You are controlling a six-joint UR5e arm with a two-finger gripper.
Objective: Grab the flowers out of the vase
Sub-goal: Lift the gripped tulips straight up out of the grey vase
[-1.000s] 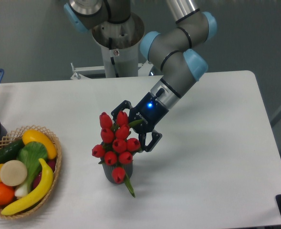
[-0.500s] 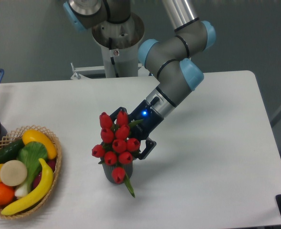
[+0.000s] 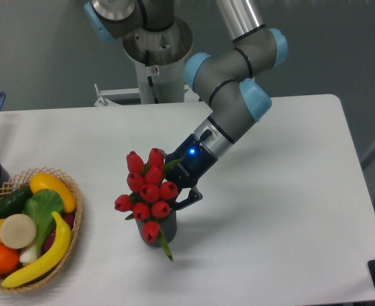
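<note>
Flowers [image 3: 146,190] in vase [image 3: 163,227], basket [image 3: 9,185] left.

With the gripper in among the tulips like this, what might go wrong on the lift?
The gripper sits behind the flowers, so its hold on the stems is hidden; a hold on leaves or few stems may slip. The vase is small and the bunch leans left, so a slanted pull might tip it or drag it along. One bud hangs low over the vase's front and may catch.

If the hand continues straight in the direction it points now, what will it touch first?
The hand points down-left into the flowers, so it would meet them first; it may already touch them. Depth is unclear.
</note>
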